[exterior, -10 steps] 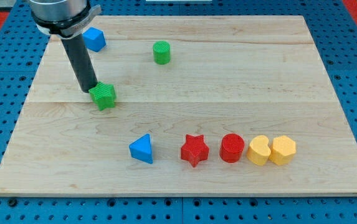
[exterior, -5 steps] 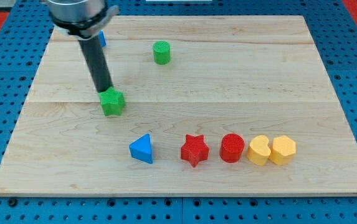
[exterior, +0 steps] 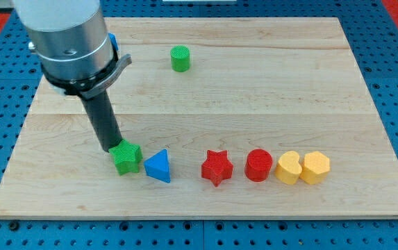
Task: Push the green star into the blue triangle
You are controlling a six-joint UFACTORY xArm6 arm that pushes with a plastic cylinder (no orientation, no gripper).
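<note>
Green star (exterior: pixel 126 157): ribbed, bright green, sitting low on the board, just short of the blue triangle (exterior: pixel 158 167) on its right.
My tip (exterior: pixel 111 148): a bare rod without fingers, pressing the star's upper-left edge.

On the bench (exterior: pixel 268 97) I count eight blocks. Two are green: a green star (exterior: pixel 126 157) and a green cylinder (exterior: pixel 180 58). Two are blue: a blue triangle (exterior: pixel 158 167) and a second blue block (exterior: pixel 113 42) at the far left, mostly hidden behind the arm, so I cannot tell its shape. Two are red: a red star (exterior: pixel 217 167) and a red cylinder (exterior: pixel 259 165). Two are yellow: a yellow heart (exterior: pixel 288 167) and a yellow hexagon (exterior: pixel 315 167). There is one rod, with one tip (exterior: pixel 111 148).
</note>
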